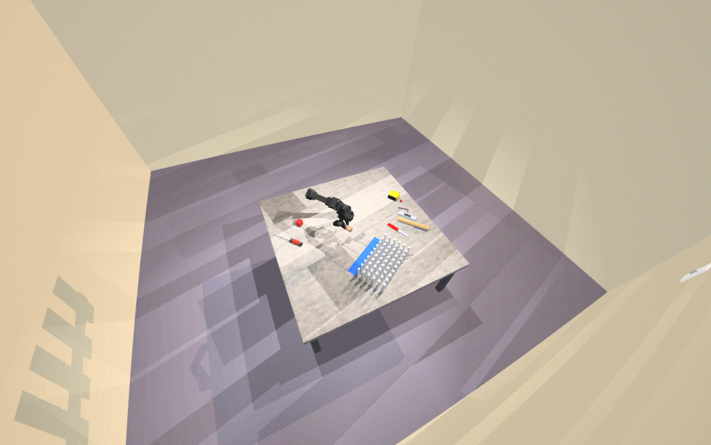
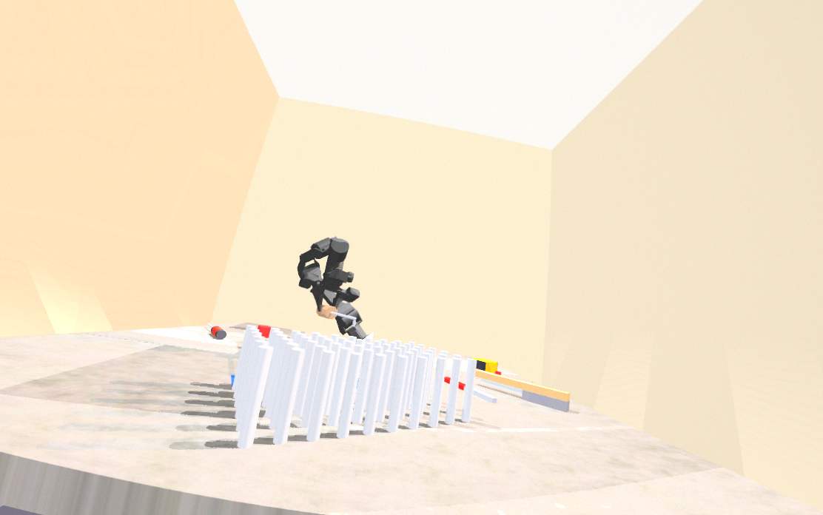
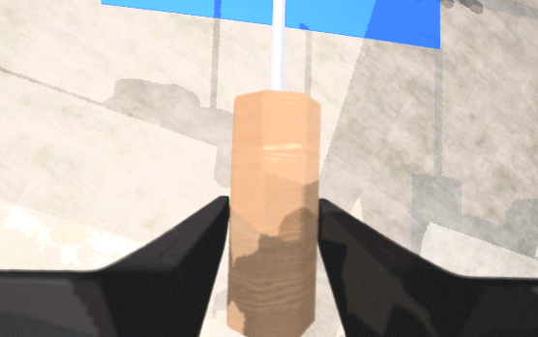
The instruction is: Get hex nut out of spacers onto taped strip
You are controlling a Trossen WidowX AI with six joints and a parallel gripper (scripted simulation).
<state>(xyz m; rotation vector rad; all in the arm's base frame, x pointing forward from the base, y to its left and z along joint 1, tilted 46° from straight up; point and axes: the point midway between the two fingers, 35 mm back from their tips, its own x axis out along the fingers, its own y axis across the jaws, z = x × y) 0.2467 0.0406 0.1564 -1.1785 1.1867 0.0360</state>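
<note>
Bench, corners and edges named as the top view lays them out. The black arm point(image 1: 329, 200) point(image 2: 334, 273) stands near the back edge, around its middle. Its gripper point(image 1: 344, 226) point(image 2: 322, 308) point(image 3: 272, 205) is clamped on the wooden handle of a hook tool point(image 1: 348, 228) point(image 2: 326, 311) point(image 3: 275, 160), one finger against each side. The metal shaft points away from the gripper toward the field, passing across the blue taped strip point(image 1: 360, 260) point(image 3: 406, 24) in the wrist view; its bent end shows in the exterior view, held up off the bench.

Metal spacers point(image 1: 384, 262) point(image 2: 318, 394) stand upright in rows toward the front edge, the strip along their arm-facing side. Hex nut: I cannot make it out in any view, so its place is unconfirmed (the posts hide much of the ground between them).

By the left edge: a red-handled screwdriver point(image 1: 295, 242) point(image 2: 217, 331) and a red cube point(image 1: 298, 222) point(image 2: 263, 331). Near the back right corner: a yellow and black tape measure point(image 1: 393, 195) point(image 2: 487, 365). Along the right edge: a hex key point(image 1: 403, 209), a gray utility knife point(image 1: 406, 215) and a long tan bar point(image 1: 412, 223) point(image 2: 522, 385), with a red-handled tool point(image 1: 398, 229) point(image 2: 454, 382) farther inward.
</note>
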